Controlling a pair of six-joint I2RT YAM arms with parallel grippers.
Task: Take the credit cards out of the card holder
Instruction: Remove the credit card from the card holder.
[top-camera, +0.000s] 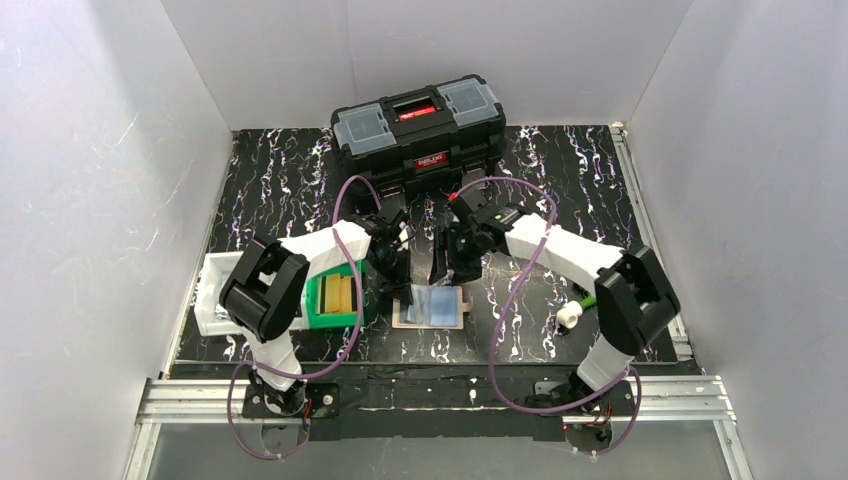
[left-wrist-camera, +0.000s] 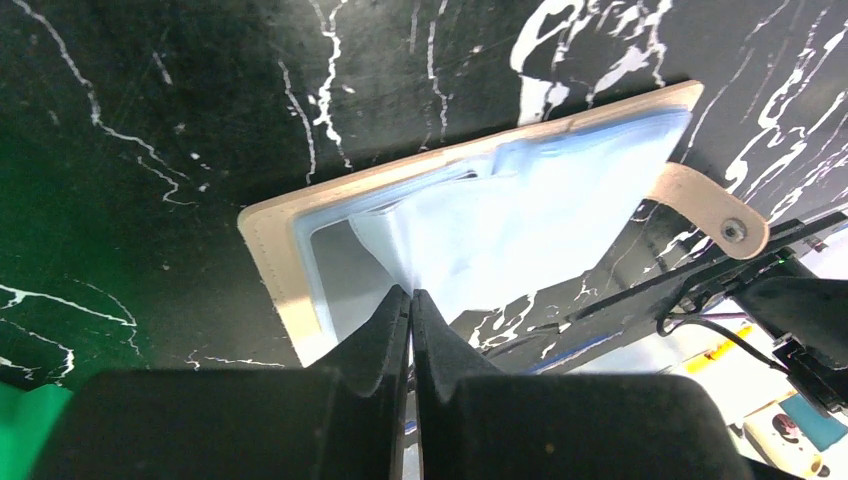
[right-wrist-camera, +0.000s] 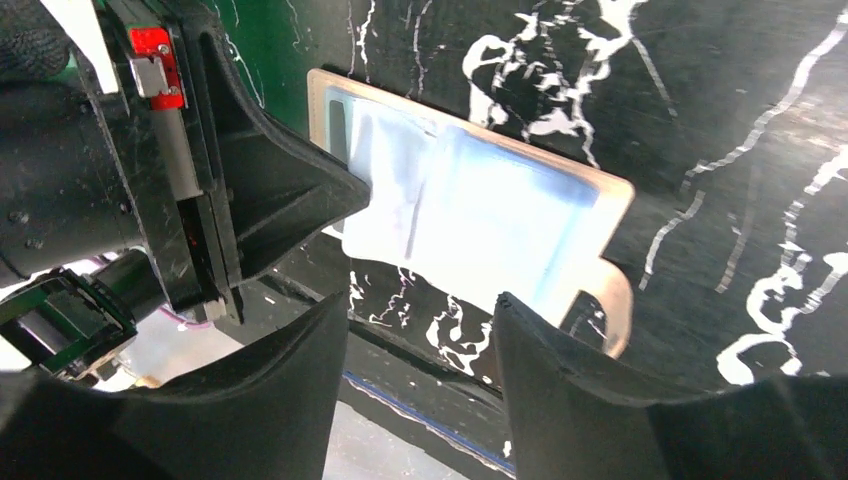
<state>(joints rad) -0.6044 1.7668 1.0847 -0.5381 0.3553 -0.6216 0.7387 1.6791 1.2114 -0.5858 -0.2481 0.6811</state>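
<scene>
The card holder (top-camera: 431, 309) lies open on the black mat near the front edge, with a tan border and a pale blue inside. It also shows in the left wrist view (left-wrist-camera: 270, 250) and the right wrist view (right-wrist-camera: 610, 195). My left gripper (top-camera: 403, 290) (left-wrist-camera: 411, 293) is shut on one edge of one of the holder's light blue plastic sleeves. The sleeve is tilted up and sticks out past the holder's near edge. My right gripper (top-camera: 443, 270) (right-wrist-camera: 420, 312) is open and empty, above the holder's near edge. The orange-tan card is not visible.
A black toolbox (top-camera: 420, 125) stands at the back centre. A green bin (top-camera: 335, 297) with yellow-tan slabs and a white tray (top-camera: 210, 295) sit under the left arm. A small white cylinder (top-camera: 570, 315) lies beside the right arm. The holder's snap strap (left-wrist-camera: 710, 210) points right.
</scene>
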